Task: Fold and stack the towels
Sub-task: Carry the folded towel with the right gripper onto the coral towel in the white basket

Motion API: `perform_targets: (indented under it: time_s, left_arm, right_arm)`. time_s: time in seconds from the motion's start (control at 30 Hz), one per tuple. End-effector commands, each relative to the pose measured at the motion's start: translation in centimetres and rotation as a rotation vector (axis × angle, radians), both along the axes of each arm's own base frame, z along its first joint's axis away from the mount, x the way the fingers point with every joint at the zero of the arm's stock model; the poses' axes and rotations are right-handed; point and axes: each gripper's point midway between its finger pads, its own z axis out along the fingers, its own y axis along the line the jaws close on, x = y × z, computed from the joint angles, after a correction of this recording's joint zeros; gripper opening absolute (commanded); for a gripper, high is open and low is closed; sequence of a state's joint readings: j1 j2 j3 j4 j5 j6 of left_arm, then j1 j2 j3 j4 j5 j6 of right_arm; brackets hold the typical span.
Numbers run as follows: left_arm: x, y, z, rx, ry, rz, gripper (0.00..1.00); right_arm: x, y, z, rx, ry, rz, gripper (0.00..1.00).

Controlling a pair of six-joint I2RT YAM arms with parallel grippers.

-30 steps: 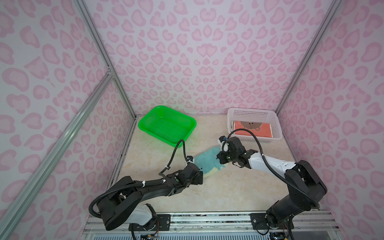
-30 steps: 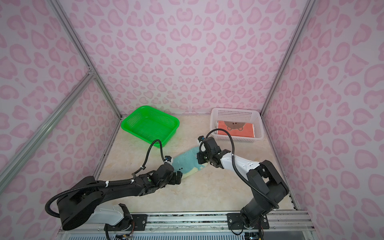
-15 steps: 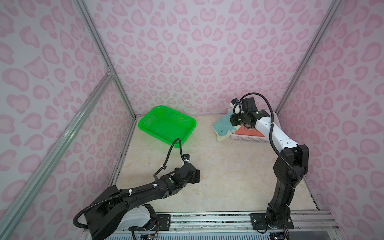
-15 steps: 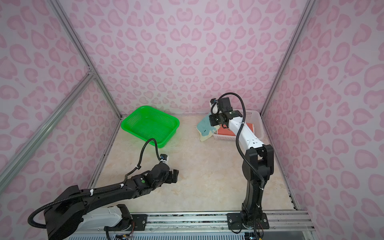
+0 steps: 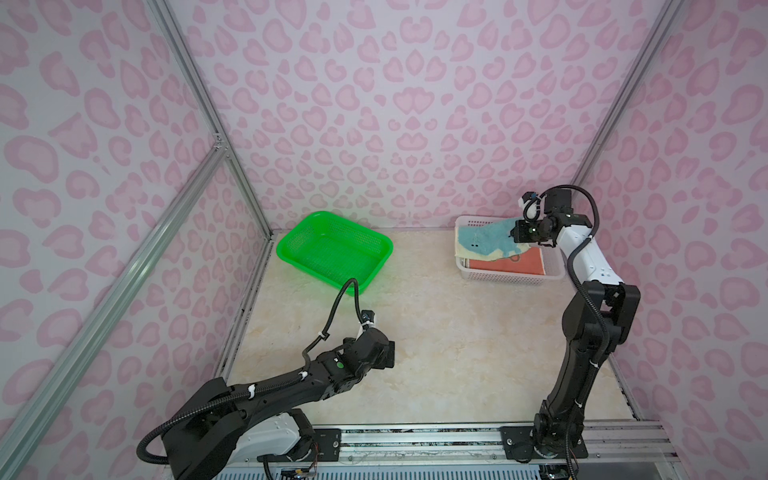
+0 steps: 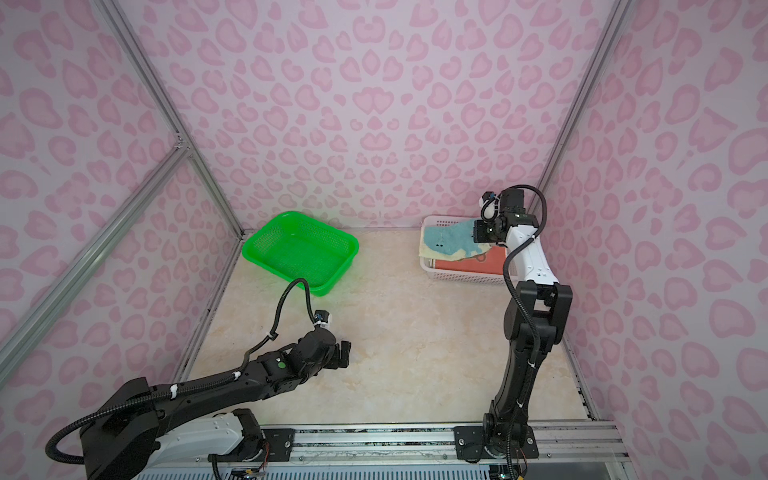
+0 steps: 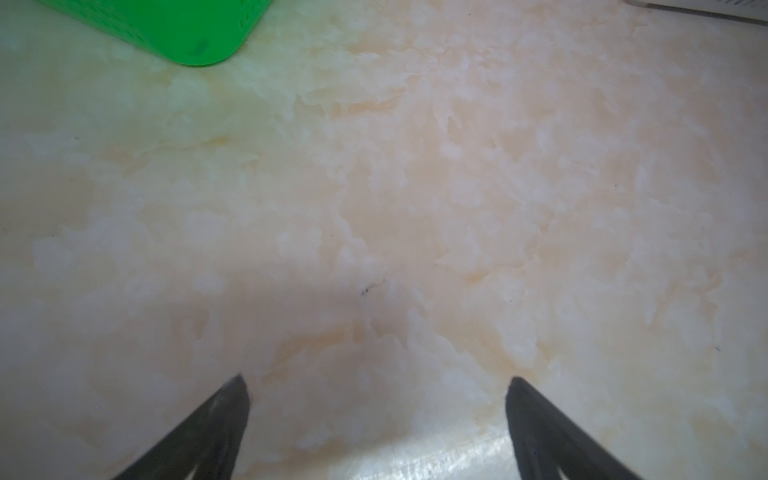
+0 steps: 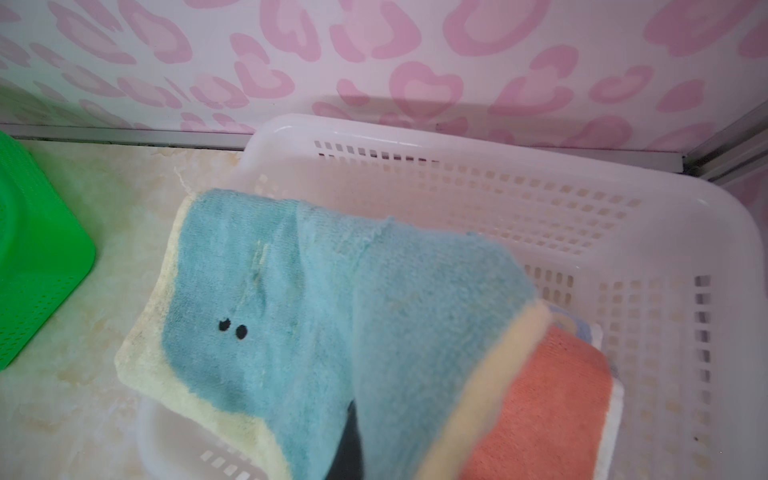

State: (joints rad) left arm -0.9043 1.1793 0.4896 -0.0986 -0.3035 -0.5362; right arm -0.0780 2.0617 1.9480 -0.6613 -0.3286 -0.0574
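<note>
Right wrist view: yellow-and-teal towel [image 8: 332, 311] hangs over the white basket [image 8: 457, 137], one end draped across the rim, the rest above the folded orange towel [image 8: 552, 403] inside. Right gripper [image 5: 516, 236] is clamped on the teal towel's edge. Left gripper [image 7: 376, 386] sits low over bare table [image 5: 436, 332], jaws wide apart, holding nothing, near the green basket [image 5: 286, 257].

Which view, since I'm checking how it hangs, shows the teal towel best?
The right wrist view: the teal towel fills the frame, reaching out past the rim of the white basket. Both top views show it small and far; the left wrist view misses it.
</note>
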Motion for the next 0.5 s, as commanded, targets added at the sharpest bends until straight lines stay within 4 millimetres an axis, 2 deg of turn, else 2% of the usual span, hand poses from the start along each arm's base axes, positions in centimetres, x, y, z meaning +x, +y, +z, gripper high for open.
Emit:
perform_targets:
  time_s: [0.0,0.13,0.17,0.33,0.37,0.4,0.47]
  left_arm:
    - [0.0,0.8,0.0,0.013,-0.005,0.033,0.98]
    - [0.1,0.7,0.1,0.015,-0.005,0.031,0.98]
    - [0.1,0.6,0.1,0.018,-0.003,0.030,0.98]
    - [0.2,0.5,0.0,0.030,0.005,0.024,0.98]
    - [0.2,0.5,0.1,0.029,0.005,0.024,0.98]
    - [0.1,0.6,0.2,0.028,0.003,0.025,0.98]
    - [0.1,0.8,0.3,0.031,-0.004,0.030,0.98]
  right_arm:
    - [0.1,-1.0,-1.4,0.039,0.015,0.023,0.00]
    - [0.1,-2.3,-3.9,0.031,0.071,0.006,0.00]
    - [0.2,-2.7,-4.6,0.025,0.086,-0.011,0.06]
    - [0.7,-4.6,-7.0,-0.020,0.132,-0.101,0.63]
    - [0.7,-5.2,-7.1,-0.036,0.132,-0.125,0.83]
    - [0.8,-5.7,-7.2,-0.055,0.129,-0.151,0.98]
    - [0.8,-7.1,-6.5,-0.110,0.105,-0.211,0.98]
